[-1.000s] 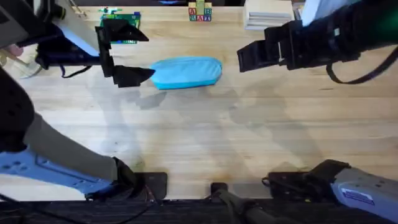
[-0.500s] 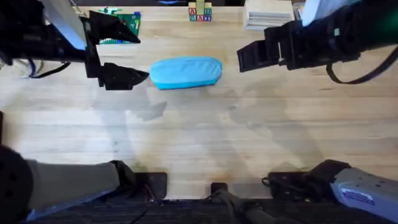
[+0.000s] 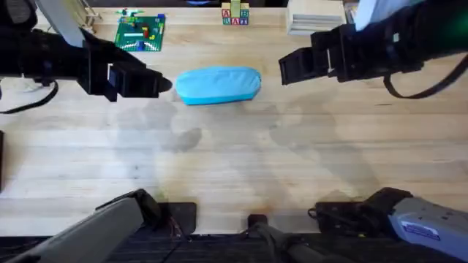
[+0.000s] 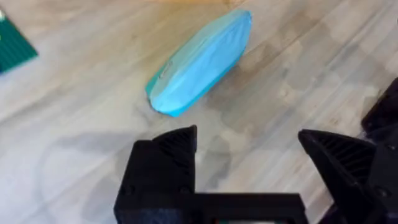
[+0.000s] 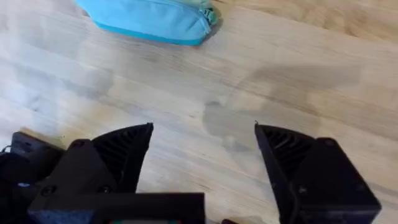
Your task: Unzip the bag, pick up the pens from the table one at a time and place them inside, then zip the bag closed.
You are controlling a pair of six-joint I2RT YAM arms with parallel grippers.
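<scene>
A light blue bag [image 3: 219,85] of soft fabric, shaped as an elongated oval, is laid flat on the table [image 3: 241,168] toward its far middle. The tabletop is made of pale wood with visible plank grain. In the right wrist view, the zipper is seen running along the bag's [image 5: 149,18] length, closed as far as can be told. The left gripper [image 3: 150,82] is held above the table just beside the bag's left end, its 2 black, wedge-shaped fingers [image 4: 163,163] spread apart with nothing between them. The right gripper [image 3: 292,67] is held near the bag's right end, apart from it, its ribbed black fingers [image 5: 121,155] likewise parted and empty. A green studded plate [image 3: 140,33] is set at the far edge.
</scene>
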